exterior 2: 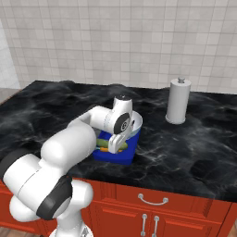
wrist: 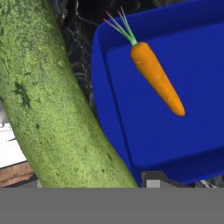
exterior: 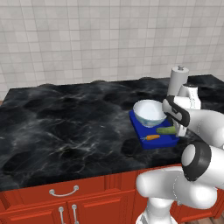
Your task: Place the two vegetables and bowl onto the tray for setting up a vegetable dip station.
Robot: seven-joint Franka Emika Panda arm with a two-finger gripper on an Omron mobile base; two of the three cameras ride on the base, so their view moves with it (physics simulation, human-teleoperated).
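Cucumber (wrist: 52, 100) right against hand camera, held up in gripper above tray (wrist: 144, 144). Gripper (exterior 2: 116, 144) jaws partway apart, gripping cucumber. Risk: cucumber held above tray, rolls off onto counter on release. Carrot (wrist: 157, 78) flat in tray. Bowl (exterior: 149, 112) sits at tray far end; careless retreat could clip it.
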